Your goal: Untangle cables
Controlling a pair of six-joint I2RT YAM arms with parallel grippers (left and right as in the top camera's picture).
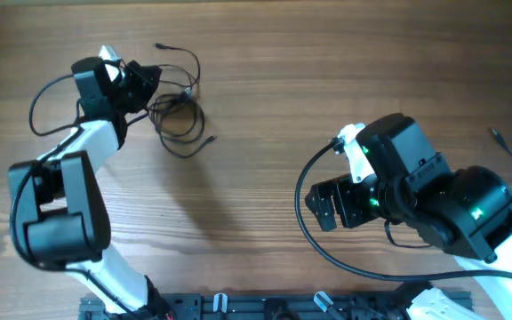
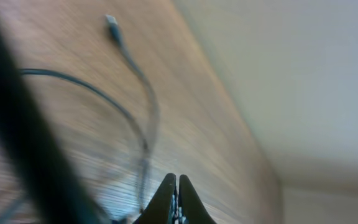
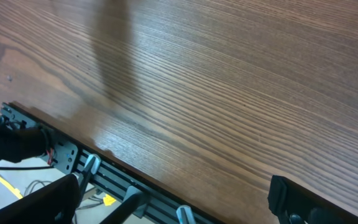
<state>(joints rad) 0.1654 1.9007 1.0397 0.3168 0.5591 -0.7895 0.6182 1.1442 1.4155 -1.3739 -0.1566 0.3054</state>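
The cables (image 1: 183, 100) lie as a loose black tangle of loops on the wooden table at the upper left, with one plug end (image 1: 161, 44) pointing away. My left gripper (image 1: 152, 86) is at the tangle's left edge. In the left wrist view my left gripper (image 2: 177, 183) is shut, fingertips pressed together. A thin cord (image 2: 149, 118) with a small plug (image 2: 112, 23) runs down just left of the tips; whether a cord is pinched is hidden. My right gripper (image 1: 323, 209) hovers open at the right, far from the tangle, and in the right wrist view my right gripper (image 3: 174, 184) holds nothing.
Another thin black cord (image 1: 508, 145) lies alone at the far right edge. A black metal rail (image 3: 135, 190) runs along the table's front edge, below the right gripper. The table's far edge (image 2: 229, 106) is close behind the tangle.
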